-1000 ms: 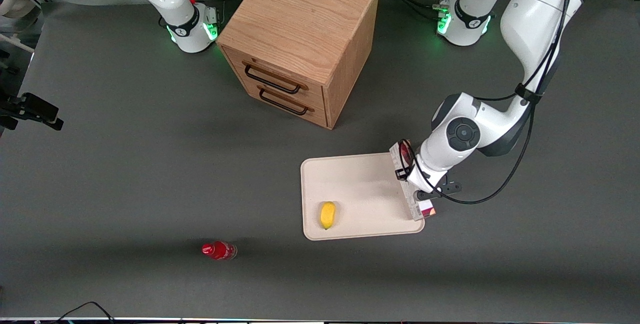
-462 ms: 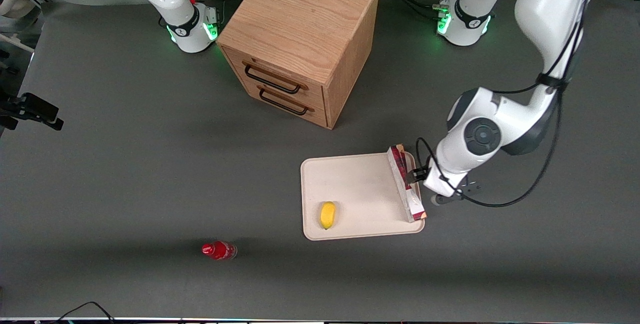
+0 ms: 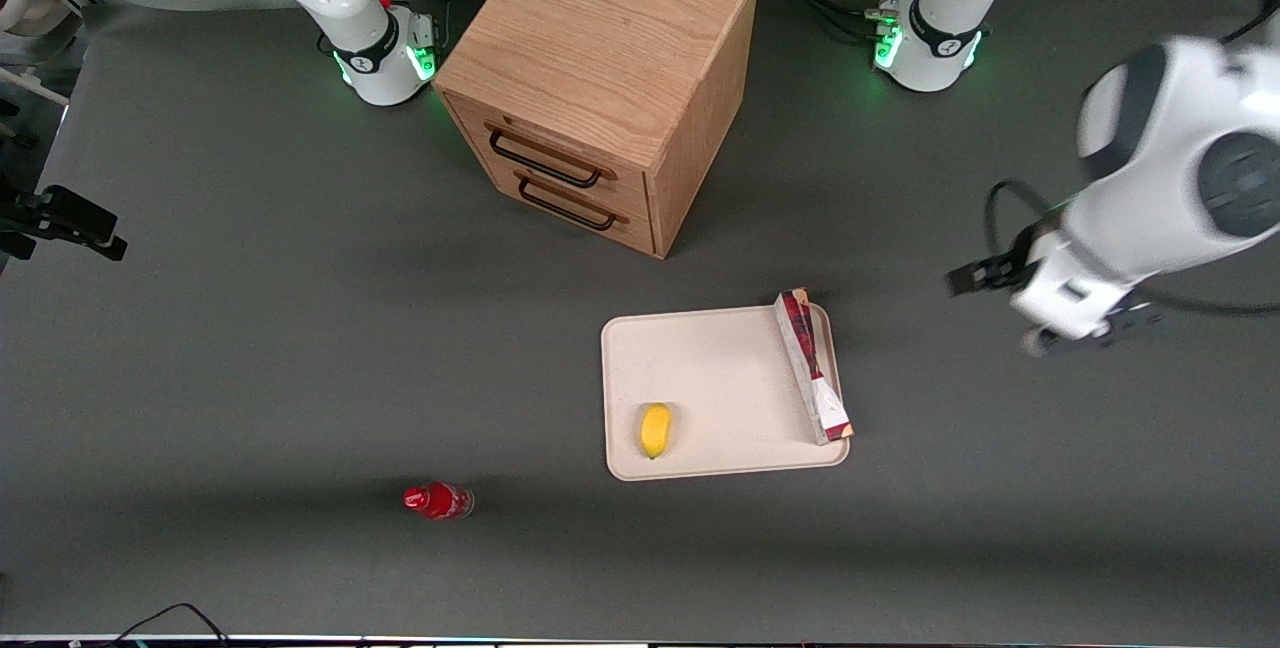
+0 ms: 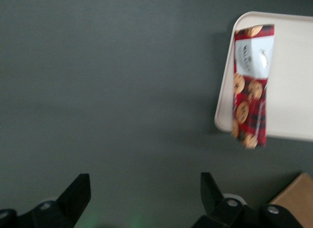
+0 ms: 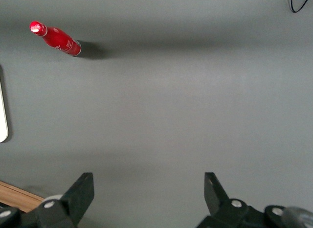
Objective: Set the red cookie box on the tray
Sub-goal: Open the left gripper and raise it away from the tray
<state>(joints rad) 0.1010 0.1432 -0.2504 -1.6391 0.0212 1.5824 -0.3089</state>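
Observation:
The red cookie box lies on the cream-white tray, along the short rim at the working arm's end. Its end farthest from the front camera reaches over the tray's corner. My left gripper is raised above the bare table, well away from the tray toward the working arm's end, open and empty. In the left wrist view the gripper hangs open over grey table, with the box and the tray some way off.
A yellow fruit lies on the tray near its front rim. A small red bottle lies on the table toward the parked arm's end, nearer the front camera. A wooden drawer cabinet stands farther back.
The gripper has let go of the box, then risen and swung away toward the working arm's end. The box has stayed on the tray along the rim.

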